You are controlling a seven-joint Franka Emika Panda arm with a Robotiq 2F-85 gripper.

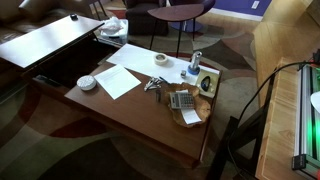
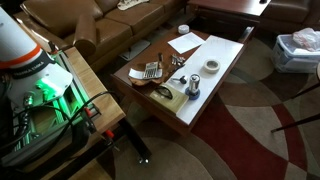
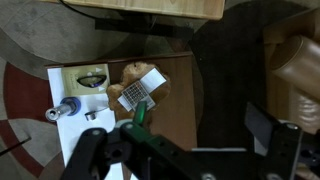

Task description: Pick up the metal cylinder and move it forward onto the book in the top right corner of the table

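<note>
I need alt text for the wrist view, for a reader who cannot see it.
Looking down from the wrist, the open, empty gripper fills the bottom edge above a brown wooden table. At the picture's left lie a white sheet and a metal cylinder with a blue base, with a calculator nearer the middle; a patterned rug lies beyond the table.

Low rectangular brown wooden table [image 1: 125, 118], seen in both exterior views. Lying directly on its top: a white sheet of paper [image 1: 118, 78] near the middle, a round white object [image 1: 87, 82] just beside the sheet's edge, a pale roll of tape [image 1: 161, 60] and a small silvery metal item [image 1: 153, 85]; a grey calculator [image 1: 182, 100] rests in a wooden bowl. Near the calculator lies a flat white rectangle [image 3: 82, 130] — book or sheet, unclear.
</note>
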